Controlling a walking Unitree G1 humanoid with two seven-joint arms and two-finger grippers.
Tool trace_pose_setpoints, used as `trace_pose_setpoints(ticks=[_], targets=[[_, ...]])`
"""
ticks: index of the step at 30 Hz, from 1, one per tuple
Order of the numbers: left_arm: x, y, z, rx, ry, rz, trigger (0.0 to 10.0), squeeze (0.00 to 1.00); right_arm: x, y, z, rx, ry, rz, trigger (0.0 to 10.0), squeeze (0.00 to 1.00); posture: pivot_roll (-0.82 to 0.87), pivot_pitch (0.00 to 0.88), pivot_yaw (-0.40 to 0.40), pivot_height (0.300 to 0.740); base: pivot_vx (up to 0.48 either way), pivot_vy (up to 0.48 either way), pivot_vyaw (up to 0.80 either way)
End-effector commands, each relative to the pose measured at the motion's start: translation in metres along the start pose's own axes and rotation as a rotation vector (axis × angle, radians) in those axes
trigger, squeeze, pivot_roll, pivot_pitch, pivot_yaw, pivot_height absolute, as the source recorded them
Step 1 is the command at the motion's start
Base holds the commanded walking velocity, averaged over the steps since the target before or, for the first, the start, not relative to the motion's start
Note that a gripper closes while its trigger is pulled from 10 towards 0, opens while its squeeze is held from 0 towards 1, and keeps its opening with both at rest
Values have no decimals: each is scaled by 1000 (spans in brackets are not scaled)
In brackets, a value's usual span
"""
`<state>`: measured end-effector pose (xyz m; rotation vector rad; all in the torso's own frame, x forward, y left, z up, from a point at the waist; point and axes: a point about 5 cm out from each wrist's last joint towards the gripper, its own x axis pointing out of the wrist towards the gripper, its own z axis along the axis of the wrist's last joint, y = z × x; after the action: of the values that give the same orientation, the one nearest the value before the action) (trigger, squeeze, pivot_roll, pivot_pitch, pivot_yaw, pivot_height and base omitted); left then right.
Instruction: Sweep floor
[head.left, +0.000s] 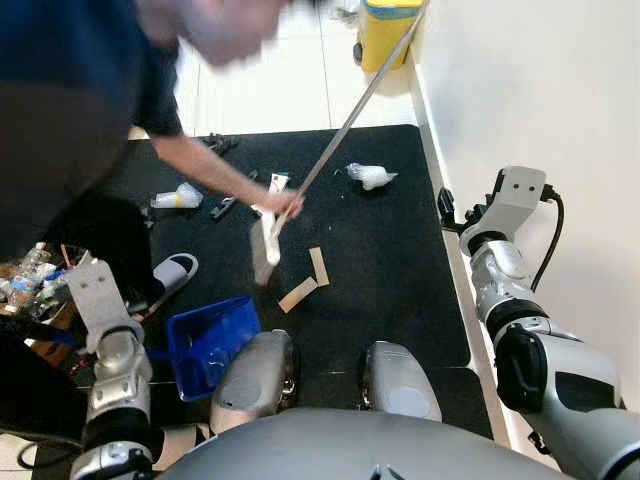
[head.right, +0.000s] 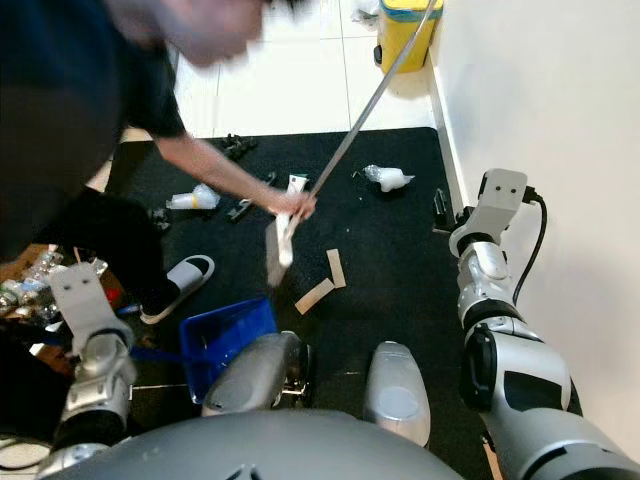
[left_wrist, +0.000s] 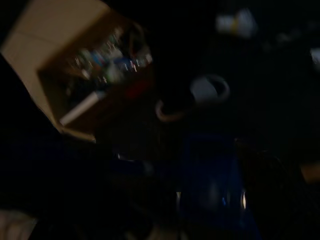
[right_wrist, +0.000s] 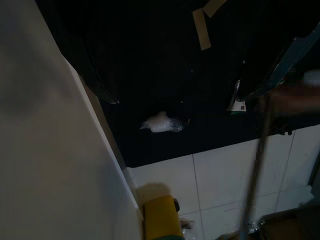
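the broom (head.left: 340, 135) is held by a person's hand (head.left: 283, 205), well to the left of the right claw, whose finger state cannot be told; litter on the mat (head.left: 400, 260) is unswept, so the broom must be taken first

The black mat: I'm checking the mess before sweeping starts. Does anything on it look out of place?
Yes. Litter is strewn over the black mat: two cardboard strips, a crumpled plastic bag and a squashed bottle. A person's hand grips a long pole there.
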<state>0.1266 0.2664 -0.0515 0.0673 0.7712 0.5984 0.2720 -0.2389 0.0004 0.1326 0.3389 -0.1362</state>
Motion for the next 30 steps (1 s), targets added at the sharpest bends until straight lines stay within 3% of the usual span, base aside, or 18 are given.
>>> trace_pose_setpoints(ticks=[1,6,17,21,25,30], targets=[[-1,9,-21,-35,67,35,10000,0,-1,0,0,7,-10,0,10000,0,110,0,18,740,0,0,0],[-6,29,-46,-2,114,119,10000,0,-1,-1,0,5,-8,3,10000,0,116,0,13,740,0,0,0],[5,60,-29,62,18,260,10000,0,-2,-3,-1,7,-7,2,10000,0,123,0,9,740,0,0,0],[16,62,-15,17,-12,205,10000,0,-2,-3,-1,7,-9,1,10000,0,127,0,11,740,0,0,0],[20,57,-12,-4,-8,119,10000,0,-2,-3,-1,8,-9,1,10000,0,127,0,11,740,0,0,0],[21,56,-10,-4,-21,90,10000,0,-2,-3,-1,8,-10,0,10000,0,122,0,15,740,0,0,0]])
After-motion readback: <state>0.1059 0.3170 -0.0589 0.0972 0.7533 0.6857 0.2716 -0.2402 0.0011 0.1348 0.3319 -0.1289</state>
